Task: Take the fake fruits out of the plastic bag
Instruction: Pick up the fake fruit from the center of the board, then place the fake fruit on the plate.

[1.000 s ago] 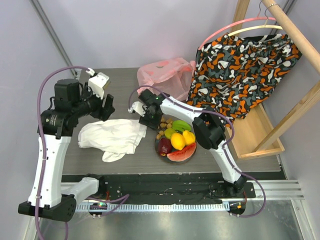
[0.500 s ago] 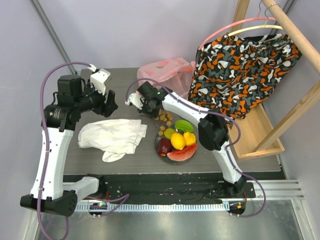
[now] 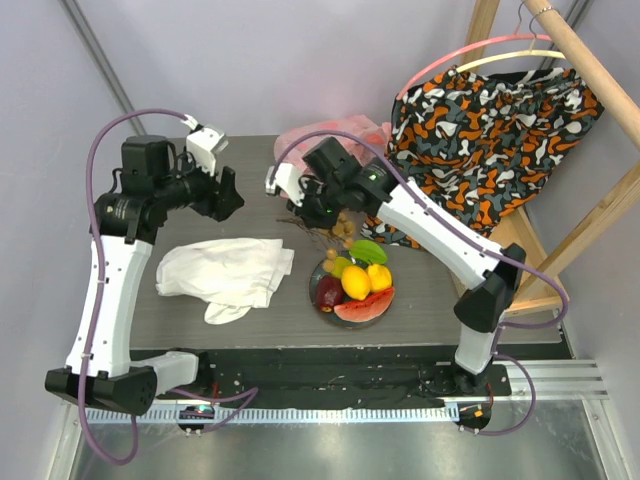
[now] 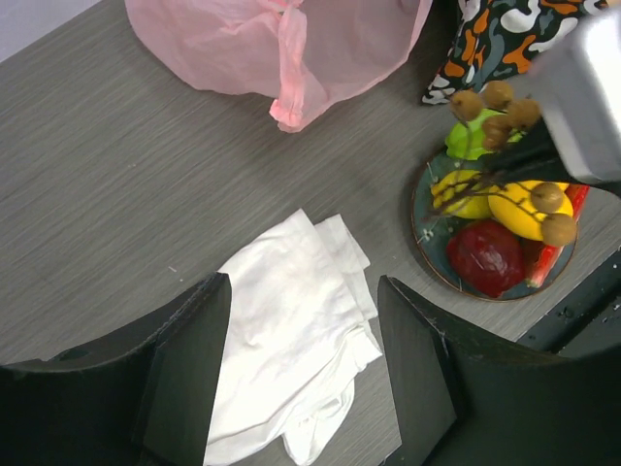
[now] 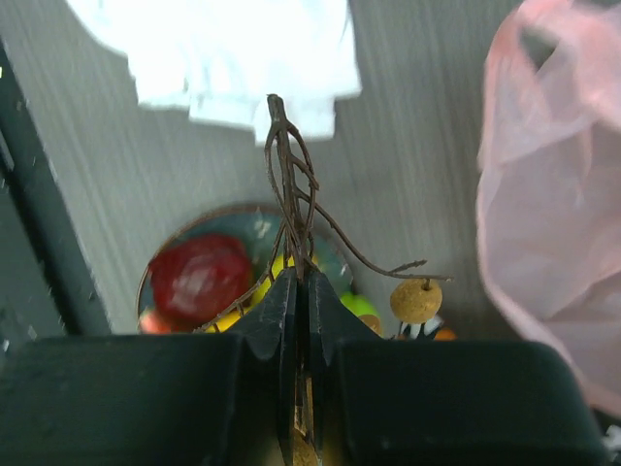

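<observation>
Right fingers (image 5: 296,309) closed on the stem of the grape bunch (image 3: 343,222). The bunch hangs over the plate's (image 3: 313,283) upper edge, frame centre in the top view. Left fingers (image 3: 226,198) spread apart, holding nothing. White cloth (image 4: 291,320) shows between them. On plate: apple (image 3: 329,292), yellow piece (image 3: 355,282), green piece (image 3: 365,250), watermelon slice (image 3: 365,306). Pink plastic bag (image 3: 318,140) lies on worktop (image 3: 280,325), upper centre, apart from plate.

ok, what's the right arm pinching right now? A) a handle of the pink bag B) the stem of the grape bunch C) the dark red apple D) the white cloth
B: in the right wrist view the right gripper has its fingers shut on the thin brown stem of the grape bunch, with one grape dangling beside them.
</observation>
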